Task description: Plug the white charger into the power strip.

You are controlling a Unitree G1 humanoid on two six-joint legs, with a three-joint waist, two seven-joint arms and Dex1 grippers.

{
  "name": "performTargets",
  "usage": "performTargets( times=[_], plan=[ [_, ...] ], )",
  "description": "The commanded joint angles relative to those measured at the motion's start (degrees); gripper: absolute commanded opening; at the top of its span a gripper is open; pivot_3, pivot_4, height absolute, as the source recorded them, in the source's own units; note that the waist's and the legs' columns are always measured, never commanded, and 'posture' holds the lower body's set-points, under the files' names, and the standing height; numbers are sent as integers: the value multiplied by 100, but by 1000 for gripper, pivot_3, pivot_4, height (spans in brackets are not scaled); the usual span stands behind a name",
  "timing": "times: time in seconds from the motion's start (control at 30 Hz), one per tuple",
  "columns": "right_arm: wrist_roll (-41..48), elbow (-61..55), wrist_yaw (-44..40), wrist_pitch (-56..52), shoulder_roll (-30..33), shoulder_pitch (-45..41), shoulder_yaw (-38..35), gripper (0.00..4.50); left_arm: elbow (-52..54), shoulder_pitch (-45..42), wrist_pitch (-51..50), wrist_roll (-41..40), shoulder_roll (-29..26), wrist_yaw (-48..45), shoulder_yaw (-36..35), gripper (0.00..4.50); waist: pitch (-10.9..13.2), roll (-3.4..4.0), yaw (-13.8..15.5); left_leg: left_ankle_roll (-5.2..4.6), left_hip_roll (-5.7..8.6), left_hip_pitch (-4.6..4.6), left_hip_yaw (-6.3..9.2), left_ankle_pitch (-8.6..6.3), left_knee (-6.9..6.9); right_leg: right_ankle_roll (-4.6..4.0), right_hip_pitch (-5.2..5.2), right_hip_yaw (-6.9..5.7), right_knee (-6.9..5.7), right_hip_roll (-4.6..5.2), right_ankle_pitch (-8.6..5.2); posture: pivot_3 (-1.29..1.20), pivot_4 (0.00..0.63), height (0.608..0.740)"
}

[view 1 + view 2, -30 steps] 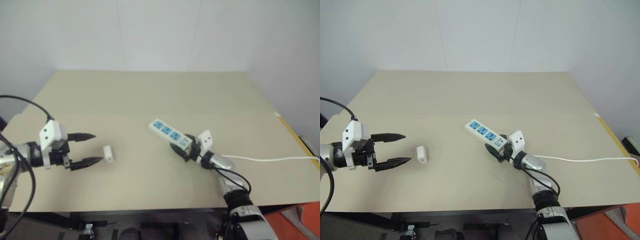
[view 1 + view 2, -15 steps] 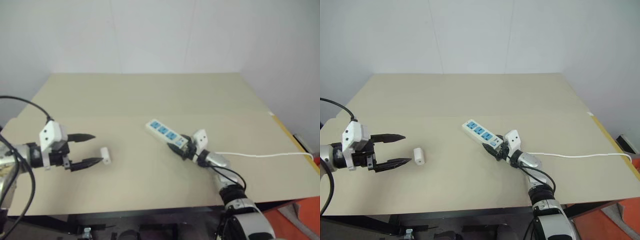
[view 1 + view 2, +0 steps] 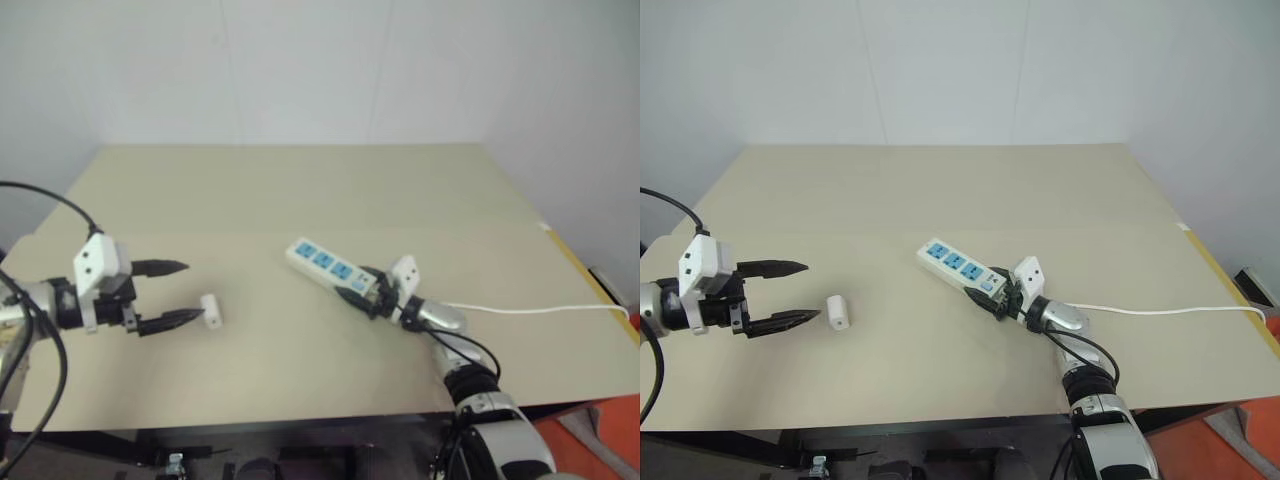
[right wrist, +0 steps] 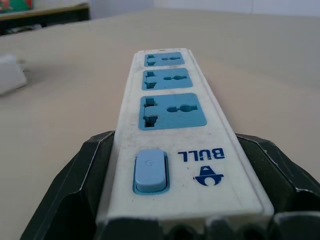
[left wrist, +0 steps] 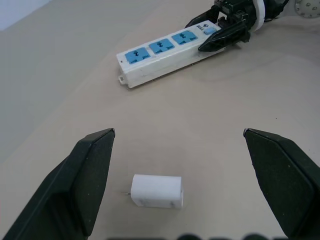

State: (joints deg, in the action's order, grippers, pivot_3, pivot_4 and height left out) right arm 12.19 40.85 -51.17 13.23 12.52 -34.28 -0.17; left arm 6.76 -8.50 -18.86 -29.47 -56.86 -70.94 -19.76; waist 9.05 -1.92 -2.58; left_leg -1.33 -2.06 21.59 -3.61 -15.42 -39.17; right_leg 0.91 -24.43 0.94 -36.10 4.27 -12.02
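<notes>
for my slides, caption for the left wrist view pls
Open left gripper straddles the white charger on the table; right gripper clamps the power strip.

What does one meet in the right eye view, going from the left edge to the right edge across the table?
left hand → white charger → power strip → right hand → thin white cord
</notes>
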Motion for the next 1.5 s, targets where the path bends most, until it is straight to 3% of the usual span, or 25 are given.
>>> performTargets(
  times=[0.03,0.27,0.83,0.93,1.5],
  plan=[
    [500,-1128,-979,-189,177,204,127,3415,-5,-234,68,-26,-99,-84,56,4500,1,0,13,0,1,0,0,0,10,0,-1,0,3,0,0,0,150,740],
    [383,-1344,-1976,-232,432,460,593,3415,32,-274,21,-44,-118,-134,59,4500,2,-1,10,0,4,30,1,0,21,1,-27,-5,9,3,-1,0,150,740],
    [-72,131,-2359,685,226,14,840,3415,274,-294,-150,-112,-99,-147,88,4500,3,-1,-14,3,1,18,-2,2,20,0,-27,0,-2,-4,0,0,150,740],
    [-53,134,-2347,581,211,-25,822,4444,255,-333,-149,-109,-104,-168,110,4500,3,-1,-10,4,0,12,-2,2,19,-1,-23,0,-5,-5,0,0,150,740],
    [-209,24,-2605,351,369,20,1016,4479,134,-454,-116,-56,-121,-233,154,4500,3,-1,7,4,2,-5,-1,2,20,-1,-3,-1,1,-2,-1,0,150,740]
  ],
)
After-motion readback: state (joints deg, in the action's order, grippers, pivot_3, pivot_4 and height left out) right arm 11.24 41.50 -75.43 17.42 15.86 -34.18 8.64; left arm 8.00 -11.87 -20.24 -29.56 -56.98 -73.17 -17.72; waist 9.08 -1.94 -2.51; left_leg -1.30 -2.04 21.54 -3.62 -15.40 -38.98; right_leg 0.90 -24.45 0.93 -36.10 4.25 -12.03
